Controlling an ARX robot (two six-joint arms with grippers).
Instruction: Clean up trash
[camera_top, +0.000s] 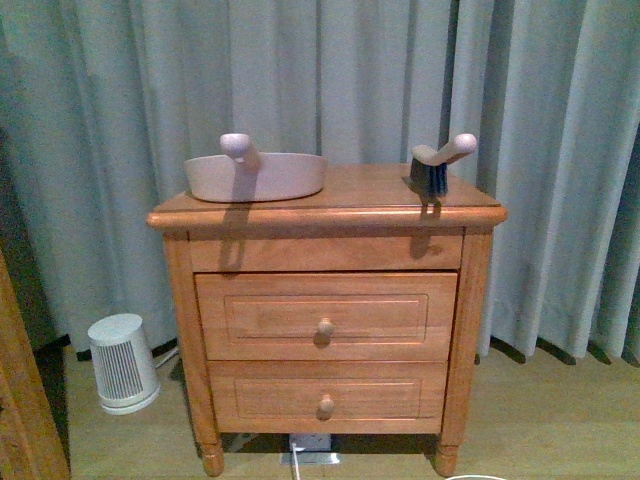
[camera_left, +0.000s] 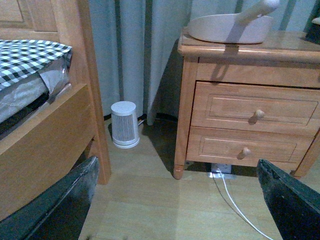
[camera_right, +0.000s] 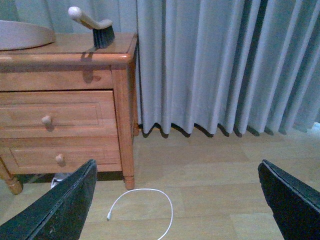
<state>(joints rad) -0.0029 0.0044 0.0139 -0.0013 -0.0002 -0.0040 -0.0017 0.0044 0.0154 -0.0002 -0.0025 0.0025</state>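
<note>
Wooden table (camera_top: 370, 190) with two drawers (camera_top: 326, 315), each with a round knob, stands against a pale grey-blue pleated curtain (camera_top: 330, 70) that hangs to the floor (camera_top: 540, 430); floor is light wood plank

On the table top: beige dustpan (camera_top: 257, 176) toward the left edge, handle rising; brush (camera_top: 437, 165) near the right edge, standing on dark bristles, pale handle tilted up. The two are well apart

On the floor just left of the table: small white ribbed unit (camera_top: 123, 362), any marking too small to read. A thin white cable (camera_right: 142, 207) loops on the floor by the table's right front leg

Left wrist view: bed (camera_left: 50, 135) with a wooden frame and a black-and-white checked cover (camera_left: 27, 57), beyond the white unit from the table

Left hand (camera_left: 176, 162): fingers spread wide, nothing between them, well above the floor. Right hand (camera_right: 177, 162): the same, spread and holding nothing

Trash: not seen in any view; cannot tell where it lies
</note>
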